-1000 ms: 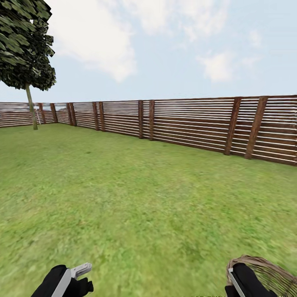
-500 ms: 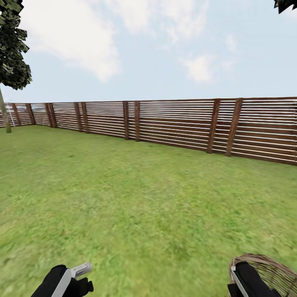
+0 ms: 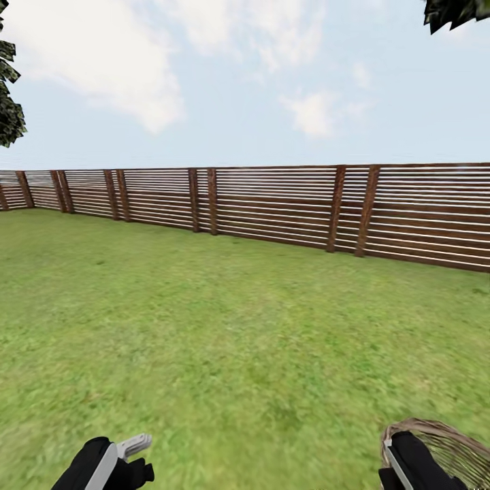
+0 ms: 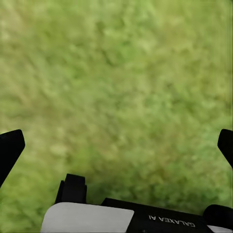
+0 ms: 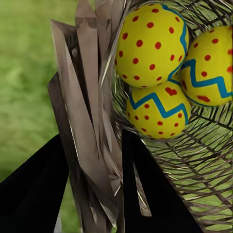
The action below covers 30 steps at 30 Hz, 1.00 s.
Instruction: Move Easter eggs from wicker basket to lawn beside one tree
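**Right claw clamped on the basket rim, eggs riding inside**

The right claw point(image 5: 92, 179) has its two dark fingers closed on the braided rim of the wicker basket point(image 5: 92, 111), one finger outside the wall and one inside. In the head view the same claw point(image 3: 415, 463) sits low at the right with the basket point(image 3: 452, 446) hanging just beyond it, held off the grass.

All three Easter eggs lie in the basket, pressed against each other: a dotted egg point(image 5: 150, 43) nearest the gripped rim, a second egg point(image 5: 211, 65) with a blue-green zigzag touching it, and a third egg point(image 5: 155, 114) with a zigzag band and a red heart tucked against both.

The left claw point(image 4: 116, 145) is spread wide, its fingertips at the two edges of the wrist view with nothing but blurry grass between them. From the head view it point(image 3: 133, 449) hangs low at the left, well apart from the basket.

Beyond the arms the lawn point(image 3: 238, 320) runs out flat to a brown slatted fence point(image 3: 272, 204). Dark leaves point(image 3: 8, 102) poke in at the far left edge, and more foliage point(image 3: 456, 12) at the top right corner, under a cloudy sky point(image 3: 224, 82).
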{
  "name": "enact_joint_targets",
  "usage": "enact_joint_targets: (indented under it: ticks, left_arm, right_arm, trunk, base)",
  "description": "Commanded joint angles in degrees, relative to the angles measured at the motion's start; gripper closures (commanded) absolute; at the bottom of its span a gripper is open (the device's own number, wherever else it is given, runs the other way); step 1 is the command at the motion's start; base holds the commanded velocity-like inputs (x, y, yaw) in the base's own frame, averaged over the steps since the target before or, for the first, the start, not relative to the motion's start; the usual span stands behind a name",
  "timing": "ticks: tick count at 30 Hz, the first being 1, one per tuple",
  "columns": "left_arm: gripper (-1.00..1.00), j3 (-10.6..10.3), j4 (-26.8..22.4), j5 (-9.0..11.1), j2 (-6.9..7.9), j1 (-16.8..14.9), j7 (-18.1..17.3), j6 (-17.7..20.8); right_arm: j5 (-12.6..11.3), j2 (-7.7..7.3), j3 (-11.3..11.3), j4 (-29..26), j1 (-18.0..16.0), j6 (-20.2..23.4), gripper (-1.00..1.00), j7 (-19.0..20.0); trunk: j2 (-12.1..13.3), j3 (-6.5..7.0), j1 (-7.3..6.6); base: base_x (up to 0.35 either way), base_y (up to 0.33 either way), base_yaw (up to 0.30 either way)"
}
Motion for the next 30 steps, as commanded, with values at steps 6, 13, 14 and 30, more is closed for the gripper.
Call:
enact_joint_targets:
  ticks: [6, 13, 14, 30]
  left_arm:
    - [-1.0, 0.03, -0.14, 0.61, 0.02, -0.02, 0.51, 0.23]
    - [-1.0, 0.03, -0.16, 0.61, 0.02, -0.02, 0.51, 0.22]
    - [-1.0, 0.03, -0.16, 0.61, 0.02, -0.02, 0.51, 0.23]
    - [-1.0, 0.03, -0.18, 0.61, 0.03, -0.02, 0.53, 0.23]
  right_arm:
    - [1.49, -0.18, 0.1, -0.14, -0.04, 0.32, 1.0, 0.12]
    - [1.49, -0.18, 0.02, -0.14, -0.06, 0.32, 1.0, 0.12]
    - [1.49, -0.18, 0.02, -0.14, -0.04, 0.31, 1.0, 0.12]
    - [1.49, -0.5, 0.02, -0.66, -0.04, 0.4, 1.0, 0.12]
  trunk:
    - [2.39, 1.02, -1.33]
    - [5.19, 2.27, -2.87]
    - [5.59, 2.45, -3.09]
    - [12.01, 5.33, -6.6]
  base:
    - [0.0, 0.0, -0.179]
    - [0.0, 0.0, -0.296]
    - [0.0, 0.0, -0.296]
    - [0.0, 0.0, -0.296]
